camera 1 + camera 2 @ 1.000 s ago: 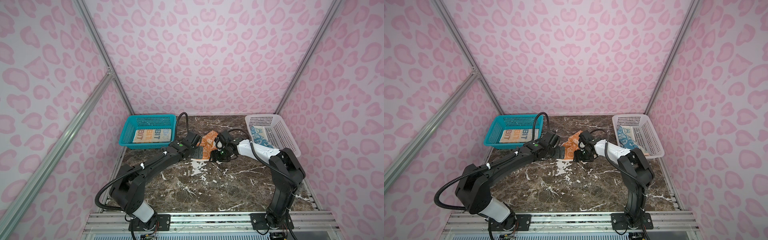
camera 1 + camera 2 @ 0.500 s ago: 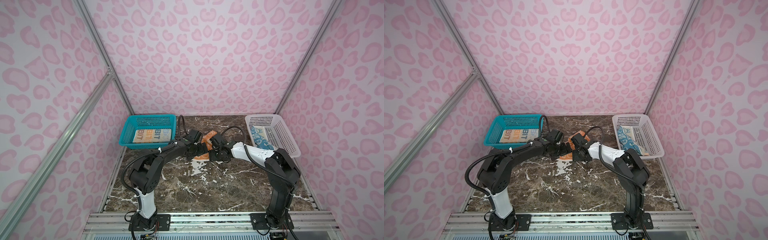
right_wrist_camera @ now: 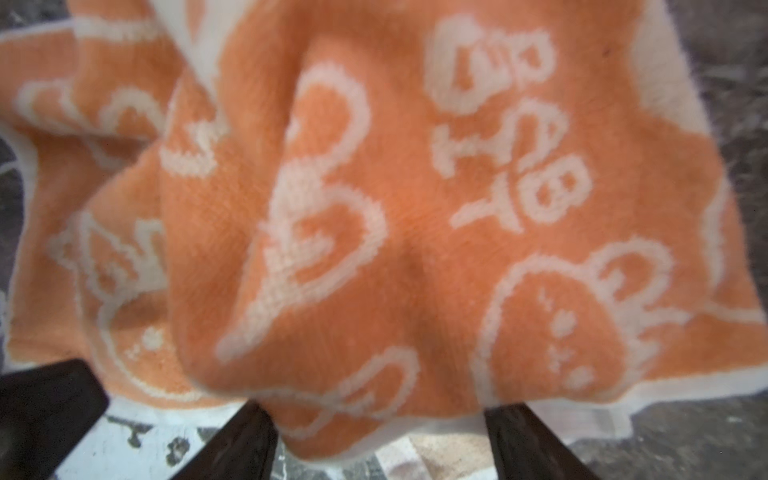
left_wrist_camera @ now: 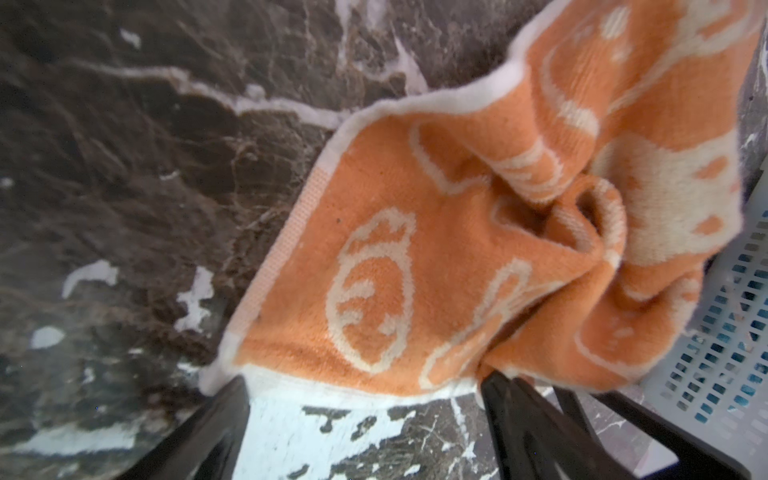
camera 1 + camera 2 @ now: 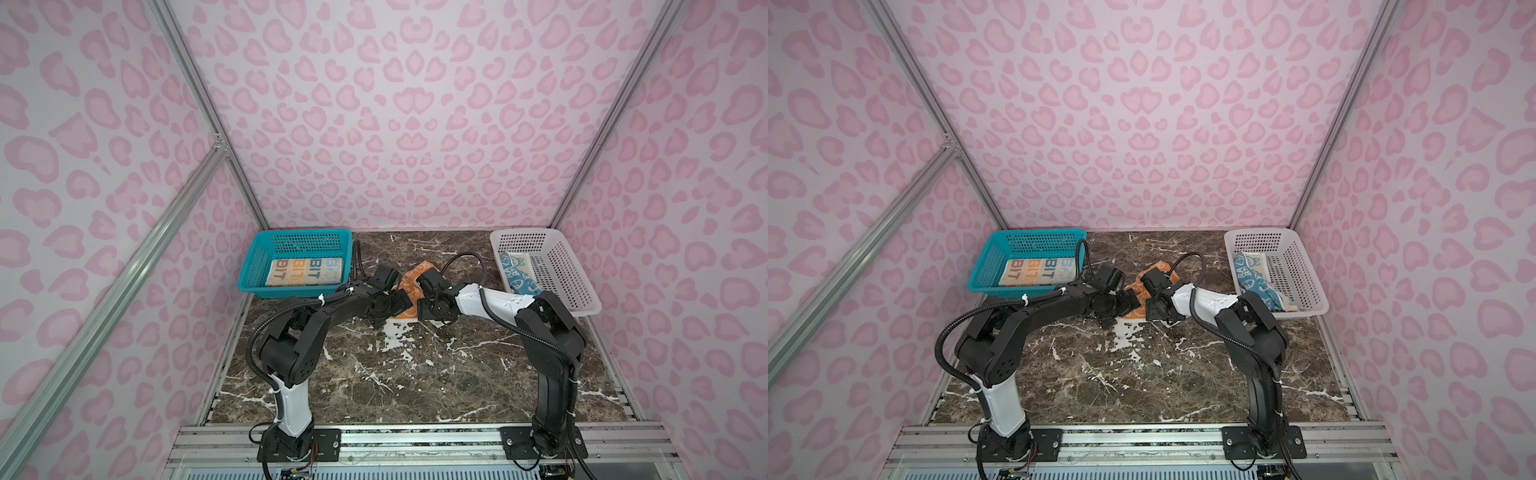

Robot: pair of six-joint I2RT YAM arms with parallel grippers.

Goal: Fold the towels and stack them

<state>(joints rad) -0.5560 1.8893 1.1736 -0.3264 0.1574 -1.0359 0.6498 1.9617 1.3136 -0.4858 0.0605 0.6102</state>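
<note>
Dark marble tabletop (image 5: 374, 374) runs beneath my left claw (image 4: 365, 384) and right claw (image 3: 380, 411), both spread wide, fingertips at the near hem of the crumpled orange towel (image 4: 415, 249). Beyond my left claw the cream towel (image 5: 305, 272) lies in the teal basket (image 5: 257, 266). Beyond my right claw the blue towel (image 5: 515, 274) lies in the white basket (image 5: 561, 266).

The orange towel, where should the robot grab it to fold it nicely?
Probably by the white hemmed edge of the orange towel nearest the arms, at its corners, coming in low from the robot's side. That edge lies flat on the marble table, while the middle is bunched into wrinkles. The left gripper and right gripper stand open right there.
</note>
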